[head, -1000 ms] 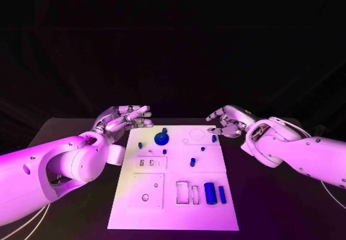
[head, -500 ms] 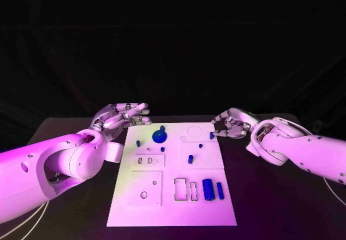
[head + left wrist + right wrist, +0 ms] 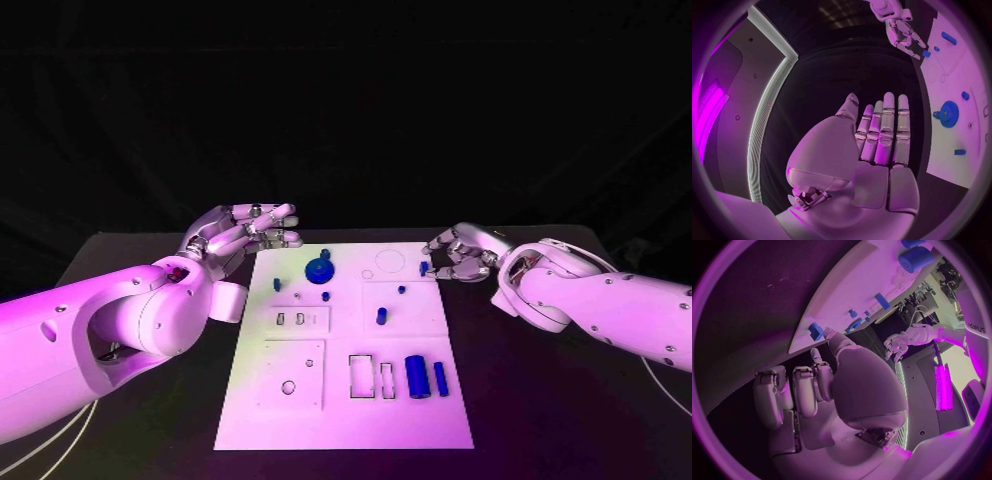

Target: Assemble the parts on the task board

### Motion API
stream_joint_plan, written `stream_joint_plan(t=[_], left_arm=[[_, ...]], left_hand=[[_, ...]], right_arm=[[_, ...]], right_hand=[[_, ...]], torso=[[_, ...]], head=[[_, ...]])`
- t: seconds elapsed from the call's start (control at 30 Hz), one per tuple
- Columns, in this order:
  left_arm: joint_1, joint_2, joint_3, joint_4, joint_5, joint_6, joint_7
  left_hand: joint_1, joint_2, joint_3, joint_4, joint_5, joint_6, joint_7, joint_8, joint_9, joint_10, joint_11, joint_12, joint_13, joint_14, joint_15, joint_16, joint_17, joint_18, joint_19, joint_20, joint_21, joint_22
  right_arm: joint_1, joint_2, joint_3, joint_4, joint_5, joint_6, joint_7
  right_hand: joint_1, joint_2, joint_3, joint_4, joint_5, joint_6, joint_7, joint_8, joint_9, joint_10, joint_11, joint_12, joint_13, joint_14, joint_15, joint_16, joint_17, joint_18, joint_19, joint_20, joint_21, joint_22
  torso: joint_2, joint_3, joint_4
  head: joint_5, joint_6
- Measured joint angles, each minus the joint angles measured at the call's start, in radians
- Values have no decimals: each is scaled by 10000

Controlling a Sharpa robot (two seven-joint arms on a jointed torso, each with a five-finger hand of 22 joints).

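Note:
The white task board (image 3: 346,345) lies lengthwise in the middle of the table. A blue gear (image 3: 319,269) stands near its far end, with several small blue parts around it. Two blue cylinders (image 3: 418,376) lie at the near right, beside two empty slots (image 3: 362,376). My right hand (image 3: 459,256) hovers low at the board's far right edge. Its thumb tip (image 3: 828,334) is right beside a small blue part (image 3: 815,331) there, while the other fingers (image 3: 795,390) stay clear of it. My left hand (image 3: 240,232) floats off the far left corner, fingers straight, holding nothing.
A square plate with a hole (image 3: 290,375) sits at the board's near left, and a small plate with two slots (image 3: 299,320) lies above it. Dark table (image 3: 144,260) surrounds the board on both sides.
My right hand has dropped lower and closer to the small blue part at the board's far right edge. The left hand has stayed almost where it was. The whole view has shifted slightly.

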Motion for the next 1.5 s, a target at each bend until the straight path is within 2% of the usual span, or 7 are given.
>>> stream_joint_plan(t=[0.37, 0.53, 0.73, 0.9, 1.3, 1.5], left_arm=[[0, -2, 0, 1, 2, 7, -2], [0, -3, 0, 1, 3, 8, -2], [0, -5, 0, 3, 3, 10, -9], [0, -7, 0, 3, 4, 10, -21], [0, -13, 0, 3, 5, 13, -49], [0, -14, 0, 3, 6, 15, -57]], left_hand=[[0, 0, 0, 0, 0, 0, -1, 0, 0, 0, 0, 0, 0, 0, 0, 0, 0, 0, 0, 0, 0, 1], [0, 0, 0, 0, 0, -1, -1, 0, 0, 0, 0, 0, 0, 0, 0, 0, 0, 1, 0, 0, 0, 1], [0, 0, 0, 0, 0, -1, -1, 0, 0, 0, 0, 0, 0, 0, 0, 0, 0, 0, 0, 0, 0, 1], [0, 0, 0, 0, 0, -1, -1, 0, 0, 0, 0, 0, 0, 0, 0, 0, 0, 1, 0, 0, 0, 1], [0, 0, 0, 0, 0, -1, -1, 0, 0, 0, 0, 0, 0, 0, 0, 0, 0, 0, 0, 0, 0, 2], [0, 0, 0, 0, 0, -1, -1, 0, 0, 0, 0, 0, 0, 0, 0, 0, 0, 0, 0, 0, 0, 2]], right_arm=[[-95, 179, -1, -204, -4, 133, -34], [-162, 253, -2, -295, -5, 142, -67], [-173, 296, -1, -352, -5, 130, -133], [-177, 346, 1, -354, -5, 129, -166], [-182, 391, 1, -388, -6, 99, -226], [-183, 418, -1, -407, -4, 64, -255]], right_hand=[[54, 54, 0, 0, 0, 25, 24, 8, 9, 0, 0, 0, 0, 0, 0, 0, 0, 0, 0, 0, 0, 8], [51, 53, 0, 0, 1, 380, 23, 187, 73, 0, -1, 43, 0, 0, 0, 0, -1, 0, 0, 0, 0, 7], [25, 166, 29, 30, 1, 598, -21, 272, 116, 36, 36, 109, -1, 0, 0, 39, 0, -1, 0, 0, 0, 7], [22, 162, 29, 30, 2, 728, -81, 349, 134, 74, -1, 156, 3, 0, 0, 39, -1, -1, 0, 0, 0, 6], [22, 162, 29, 30, 2, 763, -46, 349, 133, 110, -38, 156, 7, 0, 0, 62, -1, -1, 0, 0, 0, 4], [39, 310, 87, 88, 1, 1106, -179, 508, 201, 172, -100, 259, 7, 0, 0, 77, -1, 0, 0, 0, 0, 4]], torso=[[1, 0, 2], [2, 5, 0], [4, 5, 0], [4, 11, -6], [10, 11, -6], [10, 13, -3]], head=[[-5, 21], [34, 6], [18, -1], [34, -17], [22, -15], [28, -24]])
